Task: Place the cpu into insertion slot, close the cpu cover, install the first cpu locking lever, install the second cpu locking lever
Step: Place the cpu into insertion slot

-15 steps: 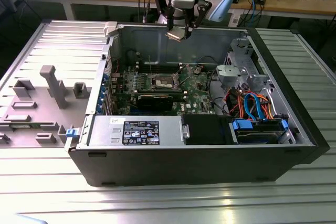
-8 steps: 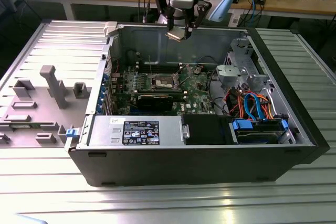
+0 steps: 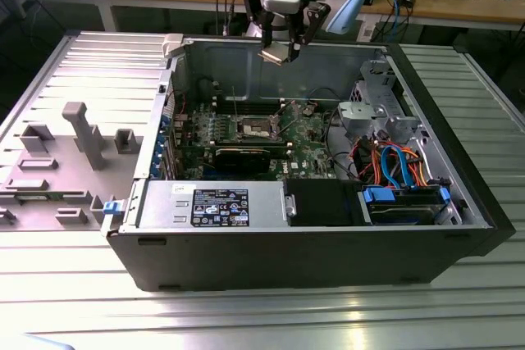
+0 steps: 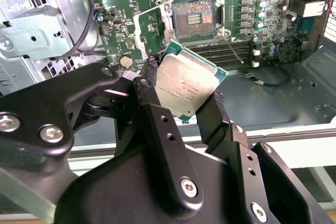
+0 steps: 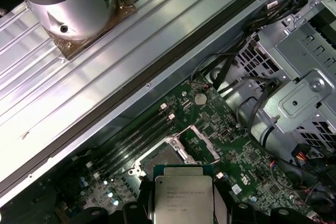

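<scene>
gripper (image 4: 185, 92): fingers (image 4: 147, 96) are clamping the cpu (image 4: 186, 80) by two opposite edges. In the exterior view the gripper (image 3: 276, 54) is hanging above the open computer case (image 3: 328, 260), near its back wall.
cpu: is sitting tilted between the fingers, with its pale metal face showing in both wrist views. In the first wrist view the frame edge is cutting off the near edge of the cpu (image 5: 182, 198).
insertion slot (image 4: 193, 18): is lying uncovered on the motherboard (image 4: 273, 48), with its dark contact field exposed, well apart from the cpu. In the first wrist view the cpu is hiding the near part of the insertion slot (image 5: 160, 157).
cpu cover (image 5: 203, 143): is standing flipped up just beside the slot. In the exterior view it is too small to make out.
wire lever (image 4: 231, 43): is running along one side of the slot and is probably unlatched. I cannot tell where its hooked end is sitting.
arm body: is blocking the lower half of the second wrist view.
</scene>
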You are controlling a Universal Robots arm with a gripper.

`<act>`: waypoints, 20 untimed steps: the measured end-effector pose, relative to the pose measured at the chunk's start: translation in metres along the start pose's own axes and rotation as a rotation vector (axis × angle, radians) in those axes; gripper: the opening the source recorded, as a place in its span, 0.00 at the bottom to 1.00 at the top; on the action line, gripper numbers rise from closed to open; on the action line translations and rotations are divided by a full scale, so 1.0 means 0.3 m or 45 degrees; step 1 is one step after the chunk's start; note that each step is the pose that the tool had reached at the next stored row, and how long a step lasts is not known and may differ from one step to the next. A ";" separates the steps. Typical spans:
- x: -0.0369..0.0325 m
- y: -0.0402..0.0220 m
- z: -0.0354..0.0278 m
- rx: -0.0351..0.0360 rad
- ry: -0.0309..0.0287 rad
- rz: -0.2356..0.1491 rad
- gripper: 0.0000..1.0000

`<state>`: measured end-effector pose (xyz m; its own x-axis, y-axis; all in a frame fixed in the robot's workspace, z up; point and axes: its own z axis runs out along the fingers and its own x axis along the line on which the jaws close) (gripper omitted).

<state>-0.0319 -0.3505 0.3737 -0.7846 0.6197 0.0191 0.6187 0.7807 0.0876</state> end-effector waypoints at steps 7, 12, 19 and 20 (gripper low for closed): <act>0.000 0.000 0.000 -0.0002 -0.0014 0.016 0.54; 0.000 0.000 0.001 -0.0005 -0.0026 0.029 0.54; 0.000 0.000 0.001 -0.0007 -0.0036 0.040 0.54; 0.000 0.000 0.001 -0.0007 -0.0036 0.041 0.54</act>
<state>-0.0319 -0.3505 0.3735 -0.7641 0.6448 0.0191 0.6437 0.7603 0.0875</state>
